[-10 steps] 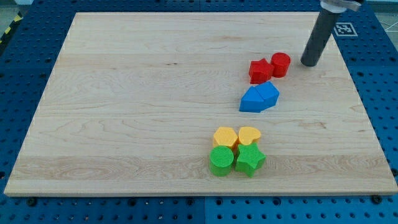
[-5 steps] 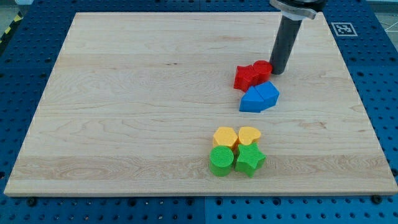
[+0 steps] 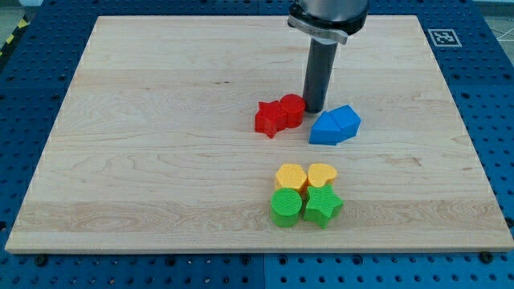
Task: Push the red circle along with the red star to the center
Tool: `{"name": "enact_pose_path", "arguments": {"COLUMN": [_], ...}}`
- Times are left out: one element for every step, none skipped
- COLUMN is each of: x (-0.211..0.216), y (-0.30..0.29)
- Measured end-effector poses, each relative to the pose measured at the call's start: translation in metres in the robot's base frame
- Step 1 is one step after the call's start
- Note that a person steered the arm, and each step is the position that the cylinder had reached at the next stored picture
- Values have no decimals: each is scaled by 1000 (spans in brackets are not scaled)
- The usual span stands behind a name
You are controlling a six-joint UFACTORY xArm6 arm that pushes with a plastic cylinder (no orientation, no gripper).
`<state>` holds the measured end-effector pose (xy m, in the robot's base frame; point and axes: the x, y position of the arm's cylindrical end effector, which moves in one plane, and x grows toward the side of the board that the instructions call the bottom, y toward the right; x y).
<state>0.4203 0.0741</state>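
The red circle (image 3: 292, 109) and the red star (image 3: 270, 118) lie touching each other on the wooden board (image 3: 161, 144), a little right of its middle. The star is on the circle's left. My tip (image 3: 314, 109) stands right against the circle's right side. The dark rod rises from there to the view's top.
Two blue blocks (image 3: 335, 125) lie joined just right of my tip and a little below it. Lower down sits a tight cluster: a yellow hexagon (image 3: 289, 176), a yellow heart (image 3: 322, 173), a green circle (image 3: 286, 207) and a green star (image 3: 322, 205).
My tip has swept left from the board's upper right, met the red circle and pushed it and the red star leftwards. The blue, yellow and green blocks have not moved.
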Motion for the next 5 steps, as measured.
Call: {"name": "enact_pose_path", "arguments": {"x": [16,22,22,19,9], "y": [-7,-14,-15,-13,1]}}
